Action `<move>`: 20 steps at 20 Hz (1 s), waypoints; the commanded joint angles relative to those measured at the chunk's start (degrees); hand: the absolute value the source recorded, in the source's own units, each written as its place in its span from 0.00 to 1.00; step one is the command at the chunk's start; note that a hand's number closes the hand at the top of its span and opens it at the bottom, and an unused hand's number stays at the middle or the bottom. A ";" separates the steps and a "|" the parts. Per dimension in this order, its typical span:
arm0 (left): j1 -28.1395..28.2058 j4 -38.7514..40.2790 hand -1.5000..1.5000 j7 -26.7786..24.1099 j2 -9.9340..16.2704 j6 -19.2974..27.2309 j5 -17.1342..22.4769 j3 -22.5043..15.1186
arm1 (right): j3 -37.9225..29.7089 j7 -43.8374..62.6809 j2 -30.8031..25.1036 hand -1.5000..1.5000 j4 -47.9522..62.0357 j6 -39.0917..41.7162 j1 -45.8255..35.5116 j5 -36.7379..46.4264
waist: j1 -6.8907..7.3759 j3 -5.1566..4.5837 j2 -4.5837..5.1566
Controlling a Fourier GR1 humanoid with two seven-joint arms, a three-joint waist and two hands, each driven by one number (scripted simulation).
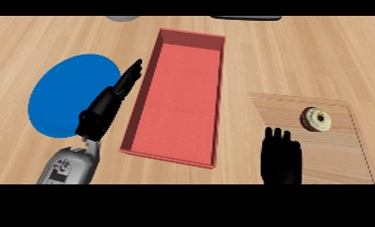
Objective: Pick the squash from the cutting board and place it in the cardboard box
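Your right hand (281,155) is low at the near edge of the cutting board (333,154), fingers straight and apart, holding nothing. A doughnut (317,119) lies beyond and to the right of those fingertips, near the board's middle, apart from the hand. So the step in hand looks like the reach: nothing is grasped yet.

Next, you would curl the fingers round the squash, then lift and swing left to the red box (179,97), which lies with its long side running away from you, its right wall just left of the board's far left corner.

From above the doughnut reads as a small round disc, pale with a dark rim; no long axis or pointing end can be told.

Your left hand (110,104) rests with straight fingers along the box's left wall, over the right edge of the blue plate (62,92).
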 commanded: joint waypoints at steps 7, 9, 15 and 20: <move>-3.32 -0.15 0.50 -0.40 -1.91 -3.04 0.10 -4.21 | 24.50 -40.71 -8.69 1.00 -7.23 -1.41 -8.58 -9.85 | 11.11 1.62 2.47; -3.74 0.27 0.50 -0.33 -2.19 -3.33 -0.01 -4.70 | 24.75 -46.47 -11.92 1.00 -10.73 -3.49 -10.04 -12.32 | 10.63 1.64 2.48; -3.66 0.87 0.50 0.05 -2.44 -2.22 -0.22 -3.83 | 20.61 -64.89 -20.82 1.00 -21.82 -10.25 -13.29 -25.02 | 6.60 1.62 2.07; -3.01 0.08 0.50 0.51 -2.47 -0.20 -1.08 -2.81 | 11.46 -79.95 -27.88 1.00 -27.52 -8.70 -14.74 -42.91 | 2.91 1.49 1.61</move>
